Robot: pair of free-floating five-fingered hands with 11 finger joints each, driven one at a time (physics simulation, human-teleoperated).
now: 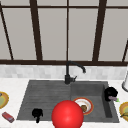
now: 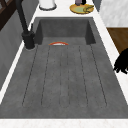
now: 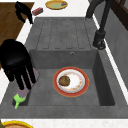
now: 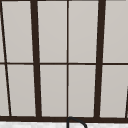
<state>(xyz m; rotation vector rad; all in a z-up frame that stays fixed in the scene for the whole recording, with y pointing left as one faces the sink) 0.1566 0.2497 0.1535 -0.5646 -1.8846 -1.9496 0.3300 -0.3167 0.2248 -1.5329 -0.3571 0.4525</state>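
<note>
1. In the front view the right hand (image 1: 110, 93) hangs over the right rim of the sink (image 1: 45, 92), fingers curled about a purple thing with a green end, an eggplant (image 1: 115, 99).
2. The right side view shows that hold better: the right hand (image 3: 15, 65) has its fingers pointing down over the eggplant (image 3: 23, 93), whose green stem sticks out below, at the near-right corner of the basin.
3. The left hand (image 1: 37, 114) hovers at the near left edge of the sink, over the drainboard; its fingers hang down, loosely bent, with nothing in them.
4. The left side view has that hand (image 2: 122, 62) off the sink's near rim, above the counter edge.
5. A plate (image 3: 71, 81) with a red rim lies on the basin floor with a brown lump on it; the left side view gives just a sliver of its rim (image 2: 58, 43).
6. A red ball (image 1: 67, 115) covers the near middle of the front view.
7. The faucet (image 1: 68, 75) stands at the far edge.
8. A sponge (image 1: 8, 117) lies on the left counter, near a yellow dish (image 1: 3, 99).
</note>
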